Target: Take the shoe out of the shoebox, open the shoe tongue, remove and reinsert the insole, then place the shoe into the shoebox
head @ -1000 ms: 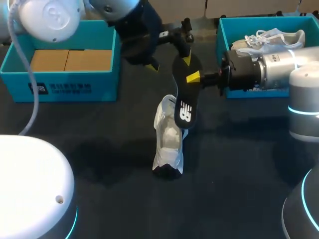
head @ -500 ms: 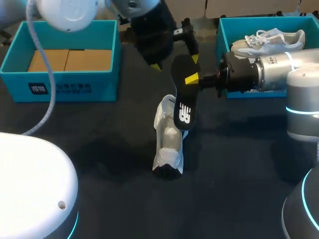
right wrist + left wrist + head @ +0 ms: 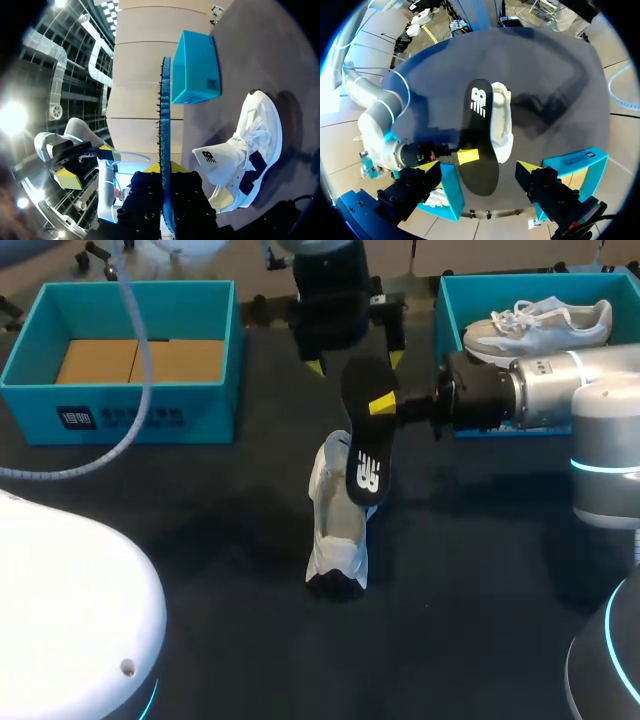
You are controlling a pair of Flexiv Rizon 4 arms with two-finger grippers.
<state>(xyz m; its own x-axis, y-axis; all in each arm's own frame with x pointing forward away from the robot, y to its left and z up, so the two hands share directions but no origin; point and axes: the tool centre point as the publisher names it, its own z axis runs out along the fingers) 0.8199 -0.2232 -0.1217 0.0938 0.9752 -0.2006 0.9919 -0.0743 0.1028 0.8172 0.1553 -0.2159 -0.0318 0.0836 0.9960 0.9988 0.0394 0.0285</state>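
A white shoe [image 3: 336,530] stands upright at the middle of the dark table, also seen as the white shoe [image 3: 501,119] and the white shoe [image 3: 245,155]. My right gripper [image 3: 383,403] is shut on a black insole [image 3: 364,435], holding it flat just above the shoe. In the right wrist view the insole [image 3: 164,135] is seen edge-on between the fingers of the right gripper [image 3: 165,172]. My left gripper [image 3: 355,360] hangs open over the insole's far end. Its yellow fingertips [image 3: 428,167] stand wide to either side of the insole [image 3: 480,135] without touching it.
A teal shoebox [image 3: 215,390] with cardboard inside stands at the back left. Another teal shoebox [image 3: 447,315] at the back right holds a second white shoe [image 3: 540,322], close behind my right arm [image 3: 560,385]. Bare table [image 3: 200,540] lies in front of the shoe.
My left arm has swung to the right, bringing its open gripper over the insole's far end. The right gripper has shifted slightly left with the insole. The shoe has not moved.
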